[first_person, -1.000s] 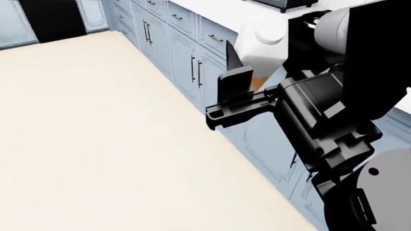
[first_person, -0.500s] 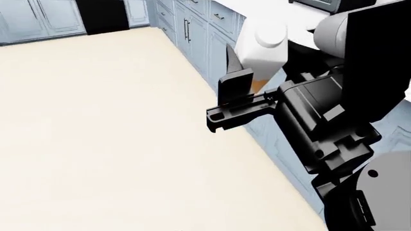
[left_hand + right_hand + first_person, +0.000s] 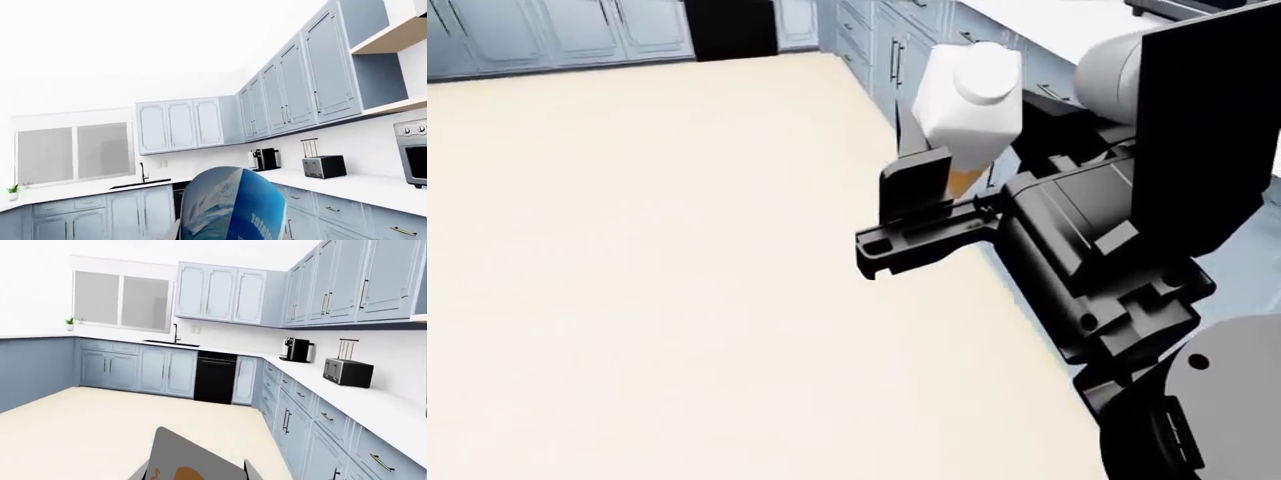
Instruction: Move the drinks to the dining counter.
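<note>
1. Since the earlier head frames the view has swung: the cabinets have slid toward the upper right, and more bare floor [image 3: 667, 280] shows.
2. Right gripper [image 3: 941, 190]: jaws clamped on the tan-orange base of the white carton [image 3: 968, 100], which stands upright above the floor, clear of any counter.
3. Left gripper: not visible in the head view; jaw state cannot be told. The water bottle [image 3: 233, 205] fills the near foreground of the left wrist view.
4. Beyond: light-blue cabinets [image 3: 293, 410], a black dishwasher [image 3: 215, 376], a toaster [image 3: 347, 371], and a coffee maker [image 3: 296, 349].
</note>
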Available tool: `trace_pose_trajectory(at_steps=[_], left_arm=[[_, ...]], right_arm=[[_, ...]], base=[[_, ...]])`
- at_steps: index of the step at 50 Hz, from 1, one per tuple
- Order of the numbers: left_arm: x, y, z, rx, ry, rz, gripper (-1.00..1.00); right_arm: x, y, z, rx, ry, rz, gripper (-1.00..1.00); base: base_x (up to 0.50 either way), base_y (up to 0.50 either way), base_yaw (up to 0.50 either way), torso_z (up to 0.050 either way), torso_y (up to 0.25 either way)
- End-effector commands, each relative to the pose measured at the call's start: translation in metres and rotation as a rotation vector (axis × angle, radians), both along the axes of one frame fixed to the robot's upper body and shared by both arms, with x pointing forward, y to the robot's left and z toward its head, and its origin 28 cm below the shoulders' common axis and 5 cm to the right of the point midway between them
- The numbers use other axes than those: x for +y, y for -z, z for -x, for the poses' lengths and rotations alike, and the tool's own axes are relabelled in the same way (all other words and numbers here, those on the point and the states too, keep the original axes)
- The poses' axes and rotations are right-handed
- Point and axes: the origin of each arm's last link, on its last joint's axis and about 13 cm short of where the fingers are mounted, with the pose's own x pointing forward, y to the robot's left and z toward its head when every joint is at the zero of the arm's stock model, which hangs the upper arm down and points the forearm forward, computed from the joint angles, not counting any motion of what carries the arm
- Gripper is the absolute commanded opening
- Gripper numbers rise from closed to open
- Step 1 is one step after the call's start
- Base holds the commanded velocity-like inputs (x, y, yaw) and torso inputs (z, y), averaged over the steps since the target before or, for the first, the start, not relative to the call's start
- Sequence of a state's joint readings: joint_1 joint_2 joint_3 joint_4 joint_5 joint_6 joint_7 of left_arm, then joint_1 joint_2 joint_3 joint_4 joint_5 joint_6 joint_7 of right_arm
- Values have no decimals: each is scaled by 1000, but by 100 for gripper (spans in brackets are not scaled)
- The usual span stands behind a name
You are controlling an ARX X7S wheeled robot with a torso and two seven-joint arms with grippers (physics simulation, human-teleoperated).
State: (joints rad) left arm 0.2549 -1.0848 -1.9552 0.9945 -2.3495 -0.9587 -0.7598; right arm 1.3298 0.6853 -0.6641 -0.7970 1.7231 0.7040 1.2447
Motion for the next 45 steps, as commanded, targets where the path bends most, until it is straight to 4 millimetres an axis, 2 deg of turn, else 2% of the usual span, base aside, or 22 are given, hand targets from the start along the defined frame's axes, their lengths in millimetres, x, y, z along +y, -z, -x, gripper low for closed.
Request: trace_pose_trajectory(at_steps=[1, 45], left_arm=[[0, 0, -1, -13, -4, 7, -100], [0, 1, -3, -7, 1, 6, -100]], right_arm=[[-1, -1, 0, -19, 8, -3, -100], [0, 1, -2, -7, -2, 4, -100]], base=[[0, 0, 500, 0, 0], [0, 0, 500, 0, 0]])
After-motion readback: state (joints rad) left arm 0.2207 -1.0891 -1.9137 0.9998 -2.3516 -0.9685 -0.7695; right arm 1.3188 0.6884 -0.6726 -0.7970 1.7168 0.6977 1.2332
